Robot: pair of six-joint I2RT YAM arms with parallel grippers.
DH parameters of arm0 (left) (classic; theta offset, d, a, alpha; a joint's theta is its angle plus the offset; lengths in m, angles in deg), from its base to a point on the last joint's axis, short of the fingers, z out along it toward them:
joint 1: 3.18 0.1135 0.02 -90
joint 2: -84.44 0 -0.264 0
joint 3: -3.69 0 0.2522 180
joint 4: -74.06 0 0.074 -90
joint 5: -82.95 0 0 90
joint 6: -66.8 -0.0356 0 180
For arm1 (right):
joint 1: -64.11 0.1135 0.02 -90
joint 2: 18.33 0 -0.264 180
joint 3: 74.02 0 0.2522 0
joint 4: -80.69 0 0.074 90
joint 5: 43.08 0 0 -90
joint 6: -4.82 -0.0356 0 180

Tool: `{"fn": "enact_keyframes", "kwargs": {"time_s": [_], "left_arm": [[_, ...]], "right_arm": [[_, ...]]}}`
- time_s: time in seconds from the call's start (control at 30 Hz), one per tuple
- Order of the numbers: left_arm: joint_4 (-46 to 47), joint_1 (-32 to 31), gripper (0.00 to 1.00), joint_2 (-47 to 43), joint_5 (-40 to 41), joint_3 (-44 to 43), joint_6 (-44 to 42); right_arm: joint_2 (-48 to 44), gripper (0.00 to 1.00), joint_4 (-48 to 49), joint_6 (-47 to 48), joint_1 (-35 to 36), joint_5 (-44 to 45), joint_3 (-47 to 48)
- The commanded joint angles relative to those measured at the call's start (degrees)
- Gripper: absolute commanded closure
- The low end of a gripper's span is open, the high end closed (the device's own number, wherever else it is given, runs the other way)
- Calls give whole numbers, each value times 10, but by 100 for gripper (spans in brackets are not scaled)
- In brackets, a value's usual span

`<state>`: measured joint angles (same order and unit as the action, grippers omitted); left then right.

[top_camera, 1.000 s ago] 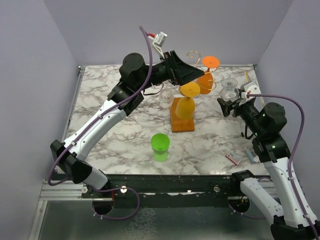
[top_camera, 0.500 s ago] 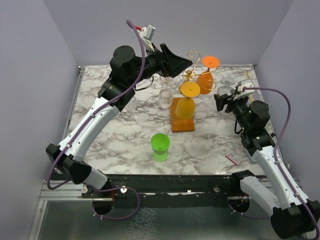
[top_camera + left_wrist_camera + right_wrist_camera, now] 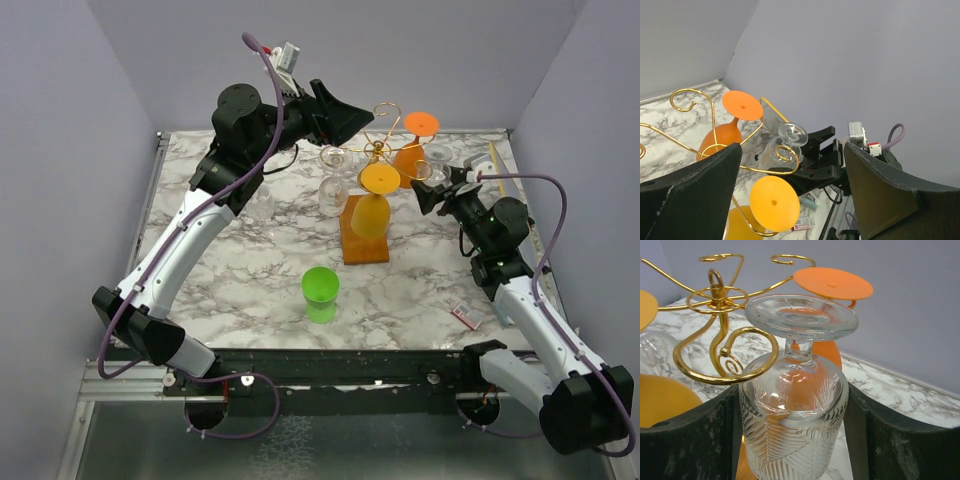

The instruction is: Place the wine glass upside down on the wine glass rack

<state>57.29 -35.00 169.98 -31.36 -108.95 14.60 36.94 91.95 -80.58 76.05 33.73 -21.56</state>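
Observation:
The wine glass rack [image 3: 378, 150] is gold wire on a brown wooden base [image 3: 364, 250] at mid table. A clear ribbed wine glass [image 3: 792, 425] is upside down between my right gripper's [image 3: 792, 390] fingers, its stem right beside a gold spiral arm [image 3: 730, 360]. In the top view the right gripper [image 3: 428, 190] holds this glass [image 3: 434, 172] at the rack's right side. My left gripper [image 3: 350, 115] is open and empty, raised behind the rack's left side; the left wrist view shows its jaws [image 3: 790, 147] wide apart, facing the rack and the held glass [image 3: 785, 145].
An orange glass [image 3: 410, 152], a yellow-orange glass [image 3: 372, 205] and a clear glass [image 3: 333, 190] hang upside down on the rack. A green cup [image 3: 321, 285] stands in front of the base. A small packet [image 3: 466, 315] lies at the front right.
My right gripper has moved left with the clear glass, up to the rack's right arm. My left gripper has drawn back to the left and toward the back, away from the rack.

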Motion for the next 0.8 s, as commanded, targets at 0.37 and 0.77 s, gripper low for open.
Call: {"fn": "enact_keyframes", "kwargs": {"time_s": [0.37,0.77], "left_arm": [[-20,12,16,22,-5,-20,-9],[-32,18,16,44,-15,-32,-12]], "right_arm": [[26,81,23,34,1,-126,37],[57,81,-15,47,1,-149,70]]}}
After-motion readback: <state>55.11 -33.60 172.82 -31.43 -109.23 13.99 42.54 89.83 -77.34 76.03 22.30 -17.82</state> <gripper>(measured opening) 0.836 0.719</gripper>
